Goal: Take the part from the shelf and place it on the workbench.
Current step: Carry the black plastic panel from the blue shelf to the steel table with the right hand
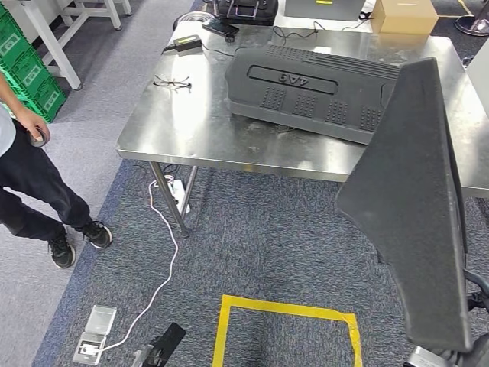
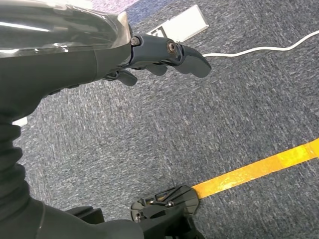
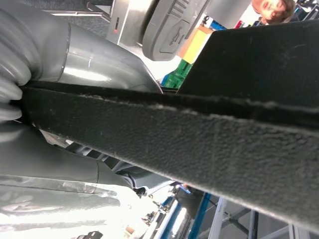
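A large dark grained plastic panel (image 1: pixel 421 199) stands upright at my right, in front of the steel workbench's (image 1: pixel 231 130) near right corner and above the carpet. My right hand (image 1: pixel 447 353) grips it from below. In the right wrist view the thumb and fingers (image 3: pixel 94 59) clamp the panel's edge (image 3: pixel 226 144). My left hand (image 2: pixel 169 52) hangs low over the carpet, fingers apart, holding nothing. A long black ribbed plastic cover (image 1: pixel 311 92) lies across the bench.
A person (image 1: pixel 29 176) stands at the left holding a tape roll. A white cable (image 1: pixel 167 252) runs to a floor socket box (image 1: pixel 95 332). Yellow tape (image 1: pixel 288 310) marks a square on the carpet. Glasses (image 1: pixel 172 81) and a power adapter (image 1: pixel 187 43) lie on the bench.
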